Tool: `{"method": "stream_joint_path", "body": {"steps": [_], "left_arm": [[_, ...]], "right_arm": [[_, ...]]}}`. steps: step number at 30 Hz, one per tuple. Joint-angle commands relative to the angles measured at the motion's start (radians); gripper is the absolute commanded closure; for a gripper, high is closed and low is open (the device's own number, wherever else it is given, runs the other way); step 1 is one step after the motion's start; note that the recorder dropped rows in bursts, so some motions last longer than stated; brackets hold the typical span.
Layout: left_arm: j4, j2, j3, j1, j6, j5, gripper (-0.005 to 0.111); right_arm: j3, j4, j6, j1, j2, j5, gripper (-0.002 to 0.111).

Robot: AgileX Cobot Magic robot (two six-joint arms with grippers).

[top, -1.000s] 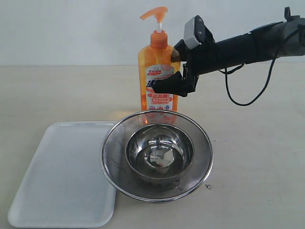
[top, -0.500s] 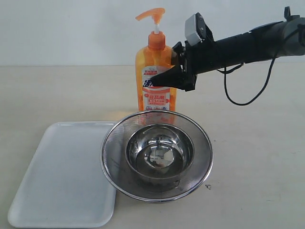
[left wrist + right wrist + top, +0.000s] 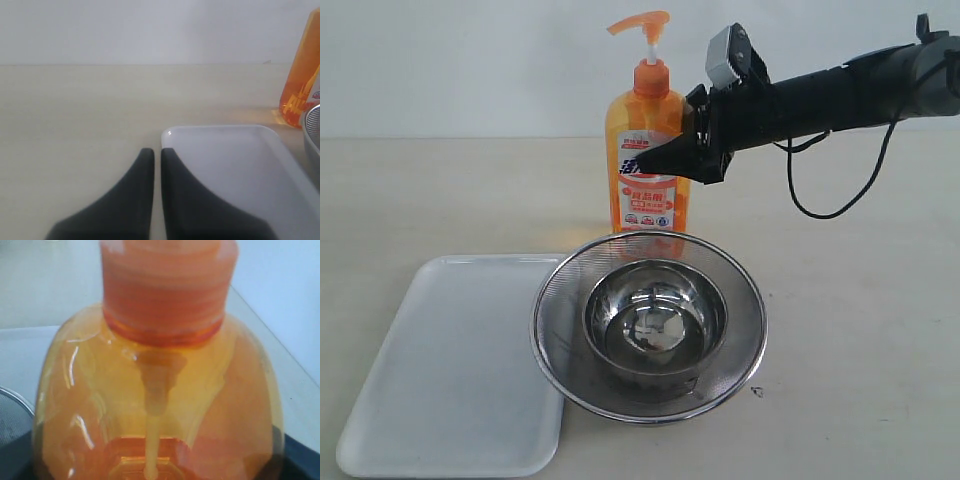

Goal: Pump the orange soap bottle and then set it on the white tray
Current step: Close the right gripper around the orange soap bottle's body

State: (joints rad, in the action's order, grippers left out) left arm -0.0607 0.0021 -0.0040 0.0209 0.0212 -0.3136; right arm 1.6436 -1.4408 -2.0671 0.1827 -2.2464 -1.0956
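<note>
The orange soap bottle (image 3: 645,190) stands upright behind the strainer, its pump head up on the white stem. My right gripper (image 3: 665,158) reaches in from the right and is shut on the bottle's upper body, below the collar. The right wrist view is filled by the bottle's shoulder and collar (image 3: 160,390), with dark fingers (image 3: 302,460) only at the edges. The white tray (image 3: 450,370) lies flat at the front left. My left gripper (image 3: 157,152) is shut with nothing in it, by the tray's (image 3: 235,165) corner. The bottle (image 3: 302,75) shows beyond the tray.
A round steel mesh strainer (image 3: 648,400) with a steel bowl (image 3: 655,320) inside sits in front of the bottle, overlapping the tray's right edge. Its rim (image 3: 314,125) shows in the left wrist view. A black cable (image 3: 830,205) hangs under the right arm.
The right gripper's fingers went from spread beside the bottle to shut on its upper body. The bottle shifted slightly left, then back right. The pump head stays up.
</note>
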Motion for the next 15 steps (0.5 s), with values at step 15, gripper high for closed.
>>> {"method": "stream_joint_path", "body": {"steps": [15], "left_arm": [[-0.007,-0.002,0.004,-0.002,-0.004,0.002,0.102]], "right_arm": [[0.004,-0.03,-0.002,-0.021,0.043,0.145,0.108]]}}
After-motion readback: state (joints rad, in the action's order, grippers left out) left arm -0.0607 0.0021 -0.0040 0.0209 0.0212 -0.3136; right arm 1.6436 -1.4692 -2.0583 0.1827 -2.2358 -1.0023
